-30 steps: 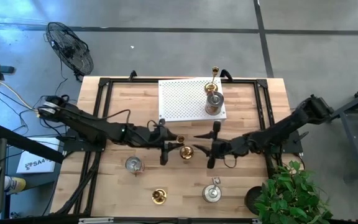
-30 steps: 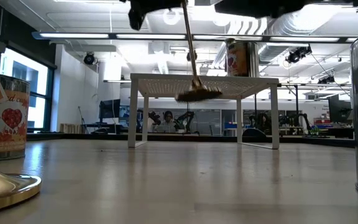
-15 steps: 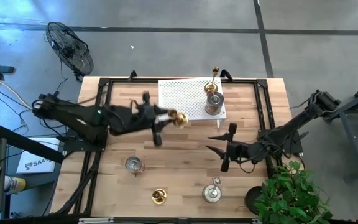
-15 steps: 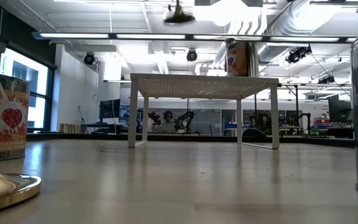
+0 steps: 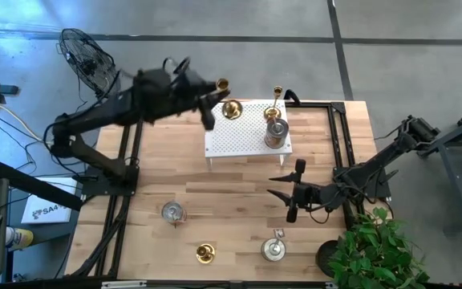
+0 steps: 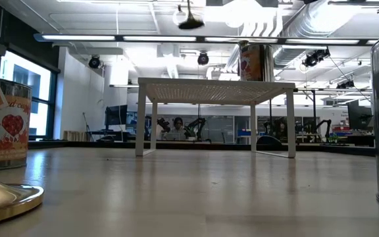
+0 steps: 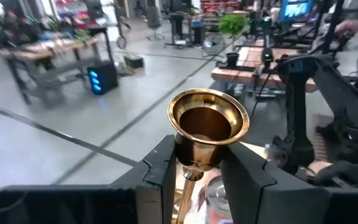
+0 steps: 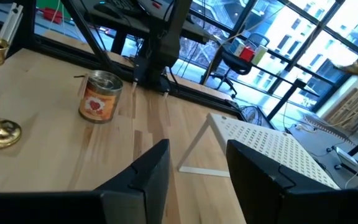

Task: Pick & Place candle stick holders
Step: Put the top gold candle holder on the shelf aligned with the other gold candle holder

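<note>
While the left gripper [image 7: 194,171], closed on a slim shiny gold candlestick [image 7: 207,134], hovered above the white perforated rack [image 5: 243,128], placing seemed in hand. Next it probably needed lowering upright onto a free spot; the right gripper [image 5: 285,191] waited open and empty above the counter [image 5: 223,201].

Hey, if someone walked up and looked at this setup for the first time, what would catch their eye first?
Probably the left pincer, raised high over the far left part of the white perforated rack, clamped on a shiny gold candlestick. Next, the rack itself at the table's far edge, with another gold candlestick and a silvery tin can on its right side. The right pincer waits open, well above the table's right middle.
</note>
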Motion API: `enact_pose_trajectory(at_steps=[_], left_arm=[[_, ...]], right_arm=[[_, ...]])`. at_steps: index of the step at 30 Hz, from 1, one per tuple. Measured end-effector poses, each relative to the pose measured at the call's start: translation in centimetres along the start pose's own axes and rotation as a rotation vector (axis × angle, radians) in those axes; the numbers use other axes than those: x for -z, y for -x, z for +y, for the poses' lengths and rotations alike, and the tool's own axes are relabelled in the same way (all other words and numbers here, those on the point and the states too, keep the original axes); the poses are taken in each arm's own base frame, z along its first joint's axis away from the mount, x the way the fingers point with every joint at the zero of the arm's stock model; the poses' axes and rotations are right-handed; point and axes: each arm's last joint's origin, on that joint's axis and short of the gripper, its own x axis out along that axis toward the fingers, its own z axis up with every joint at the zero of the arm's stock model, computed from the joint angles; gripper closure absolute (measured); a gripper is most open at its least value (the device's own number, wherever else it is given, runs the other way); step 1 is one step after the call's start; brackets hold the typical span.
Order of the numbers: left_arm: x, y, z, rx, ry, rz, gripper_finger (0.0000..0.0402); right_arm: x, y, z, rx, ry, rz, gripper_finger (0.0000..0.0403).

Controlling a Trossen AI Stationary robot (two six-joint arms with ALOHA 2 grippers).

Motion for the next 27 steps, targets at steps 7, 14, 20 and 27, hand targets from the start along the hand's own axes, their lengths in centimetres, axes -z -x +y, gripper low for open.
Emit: enact_pose_trajectory(at_steps=[7,14,20,27], left_arm=[[2.6,-5.4,4.8,-0.047,0.09,0.096,0.0307],[5.1,-10.1,6.8,0.077,0.186,0.114,0.0307],[7.8,-13.0,7.9,0.047,0.209,0.189,0.0307],[9.5,-14.6,7.8,0.083,0.216,0.238,0.0307]], right_arm=[[0.1,0.0,0.0,-0.001,-0.027,0.008,0.0249],[0.3,0.0,0.0,-0.003,-0.04,0.027,0.0249],[0.3,0.0,0.0,-0.003,-0.04,0.027,0.0249],[0.4,0.0,0.0,-0.004,-0.034,0.028,0.0249]])
